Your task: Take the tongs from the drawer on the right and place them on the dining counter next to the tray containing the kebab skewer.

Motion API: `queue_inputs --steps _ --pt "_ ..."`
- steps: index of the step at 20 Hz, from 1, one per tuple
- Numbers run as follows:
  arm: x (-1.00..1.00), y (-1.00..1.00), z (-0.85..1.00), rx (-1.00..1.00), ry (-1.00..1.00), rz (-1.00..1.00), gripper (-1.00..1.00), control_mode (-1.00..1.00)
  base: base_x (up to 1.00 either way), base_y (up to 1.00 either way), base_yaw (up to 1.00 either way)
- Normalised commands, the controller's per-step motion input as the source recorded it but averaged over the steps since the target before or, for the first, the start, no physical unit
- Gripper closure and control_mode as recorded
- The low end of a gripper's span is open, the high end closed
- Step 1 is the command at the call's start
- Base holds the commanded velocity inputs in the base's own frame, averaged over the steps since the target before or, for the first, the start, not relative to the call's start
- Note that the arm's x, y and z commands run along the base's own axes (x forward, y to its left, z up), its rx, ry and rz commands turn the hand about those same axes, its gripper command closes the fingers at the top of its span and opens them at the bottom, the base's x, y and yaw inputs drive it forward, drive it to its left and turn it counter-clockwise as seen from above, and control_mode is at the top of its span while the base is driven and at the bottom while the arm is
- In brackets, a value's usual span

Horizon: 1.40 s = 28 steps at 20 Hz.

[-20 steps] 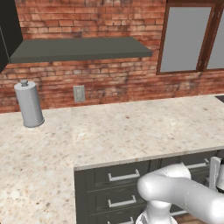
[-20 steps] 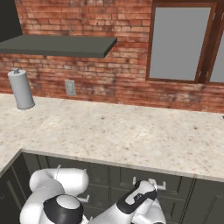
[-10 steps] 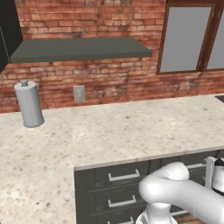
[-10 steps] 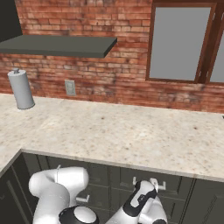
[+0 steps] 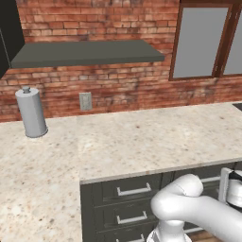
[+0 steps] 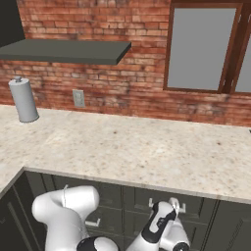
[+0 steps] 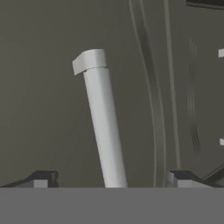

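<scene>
Drawer front, dark charcoal and flat, sits right in front of the hand camera, with its long silver bar handle between the two dark fingertips. The gripper is open, one finger on each side of the bar, not touching it. From the right base view, the gripper is up against the drawer under the beige speckled stone worktop. A grey round canister stands far off by the red brick wall.

I see the drawer front dark charcoal, its bar handle silver; worktop beige speckled, wall red brick, canister grey, shelf dark grey.
</scene>
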Motion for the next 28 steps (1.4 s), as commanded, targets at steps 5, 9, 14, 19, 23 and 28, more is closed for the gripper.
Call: queue_inputs --steps 5,9,14,19,23,28 --pt "0.18 -0.04 -0.13 0.04 0.00 0.00 -1.00 -1.00 0.00 0.00 0.00" --pt "0.18 -0.01 -0.26 0.00 -0.01 0.00 -1.00 -1.00 0.00 0.00 0.00" --pt "0.17 -0.04 -0.26 0.00 -0.02 0.00 -1.00 -1.00 0.00 0.00 0.00" --pt "0.12 -0.05 -0.15 0.03 0.00 0.00 -1.00 -1.00 0.00 0.00 0.00" --pt "0.12 -0.01 -0.11 0.03 -0.01 0.00 -1.00 -1.00 0.00 0.00 0.00" --pt "0.00 0.00 0.00 0.00 0.00 0.00 1.00 -1.00 0.00 0.00 0.00"
